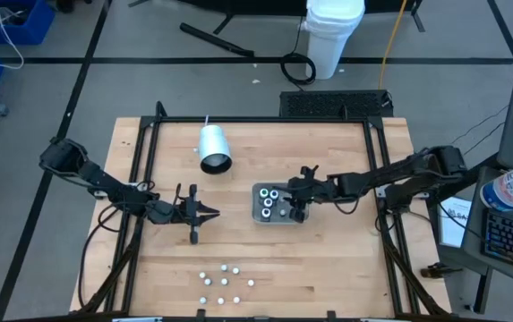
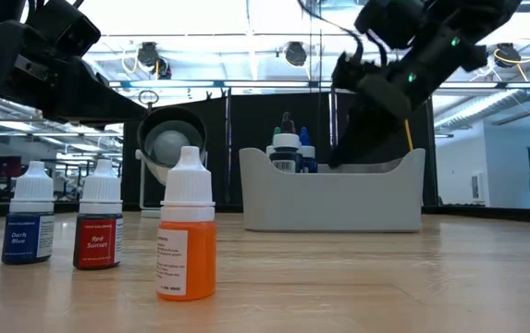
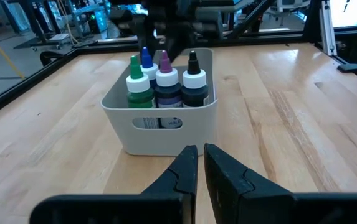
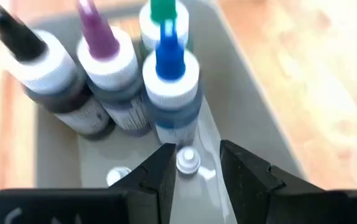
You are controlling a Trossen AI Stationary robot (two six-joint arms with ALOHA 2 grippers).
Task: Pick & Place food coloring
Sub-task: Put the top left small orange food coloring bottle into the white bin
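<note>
The food coloring (image 1: 225,284) mostly stood in a loose cluster of small white-capped bottles on the near side of the table, well apart from both my hands and untouched. The grey tray (image 1: 260,215) at mid-table already held four larger bottles with coloured tips: black (image 4: 38,59), purple (image 4: 103,53), green (image 4: 162,22) and blue (image 4: 171,74). My right gripper (image 4: 190,168) hung inside that tray, just to the right of the blue one. Its fingers were apart, and a tiny white-capped bottle (image 4: 187,160) sat on the tray floor between them; I could not tell whether they touched it. A second small cap (image 4: 119,176) showed just beside my finger. My left gripper (image 3: 197,163) waited over bare wood with the tray straight ahead, fingers together and empty. By my reckoning perhaps two little bottles were delivered and about nine were left.
</note>
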